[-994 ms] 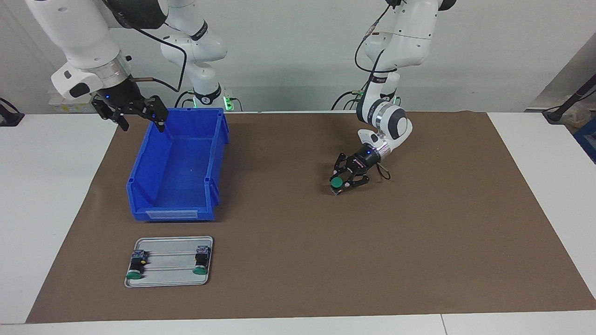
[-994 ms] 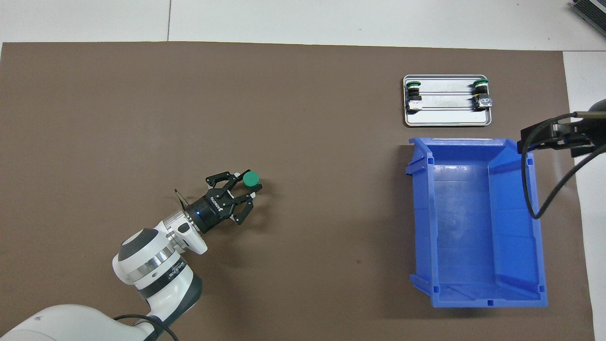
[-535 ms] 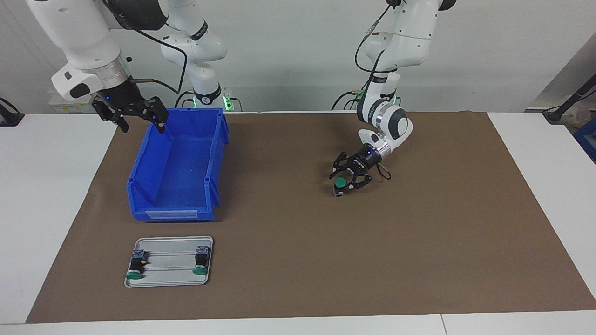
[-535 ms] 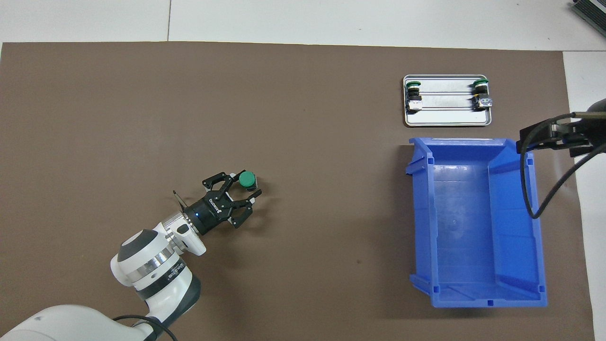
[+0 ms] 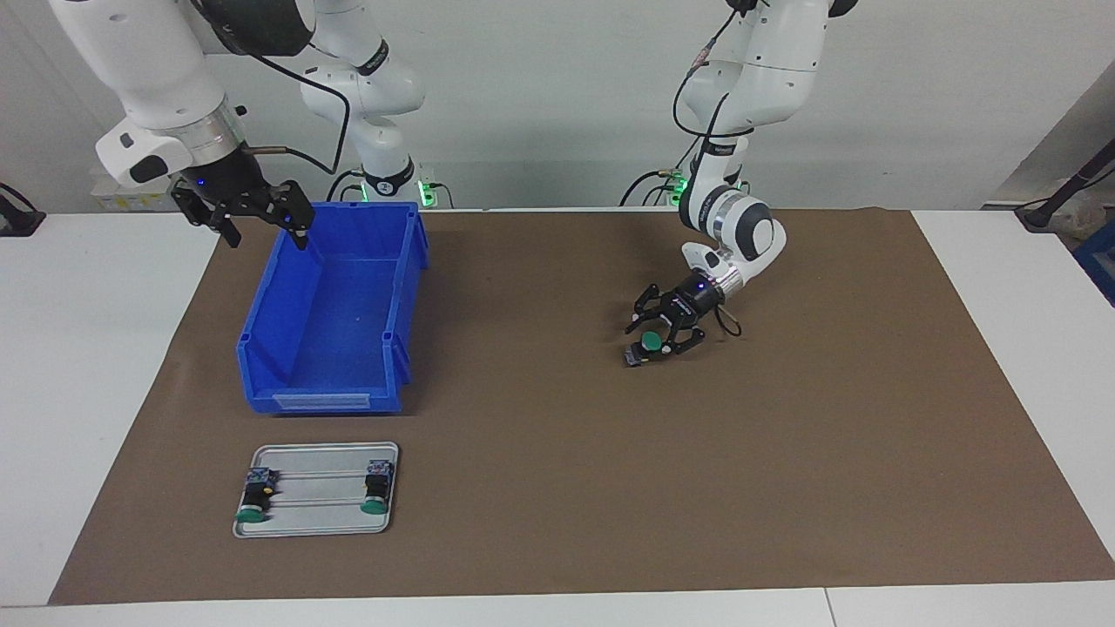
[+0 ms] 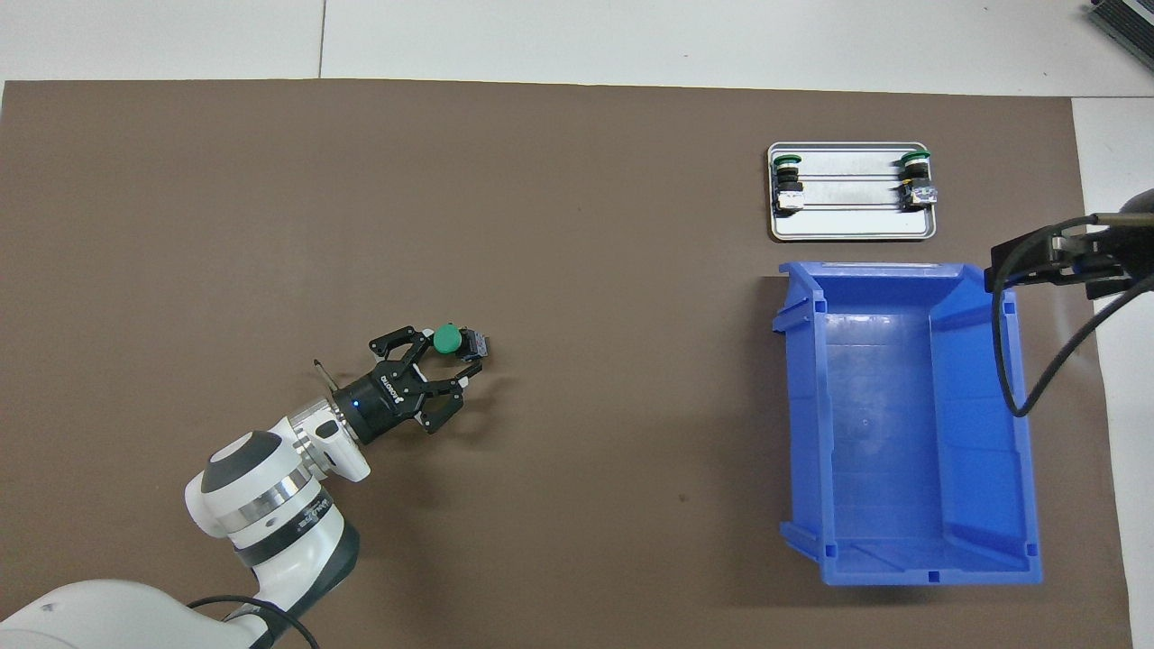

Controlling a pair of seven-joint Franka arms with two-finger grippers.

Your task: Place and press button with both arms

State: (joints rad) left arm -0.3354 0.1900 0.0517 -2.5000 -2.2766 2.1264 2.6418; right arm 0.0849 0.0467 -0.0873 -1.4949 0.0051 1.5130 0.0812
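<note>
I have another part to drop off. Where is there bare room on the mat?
Bare mat lies between the button at the left gripper and the blue bin, and toward the left arm's end. Crowded: the tray beside the bin, right gripper over the bin's rim.

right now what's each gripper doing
left gripper: open, around the button on the mat, not gripping it.
right gripper: open, empty, waiting over the bin.

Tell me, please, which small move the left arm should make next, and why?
Probably draw the left gripper back, clear of the button. Its fingers stand open around the button, which lies on the mat, so nothing seems gripped. The right gripper waits open over the blue bin's corner.
</note>
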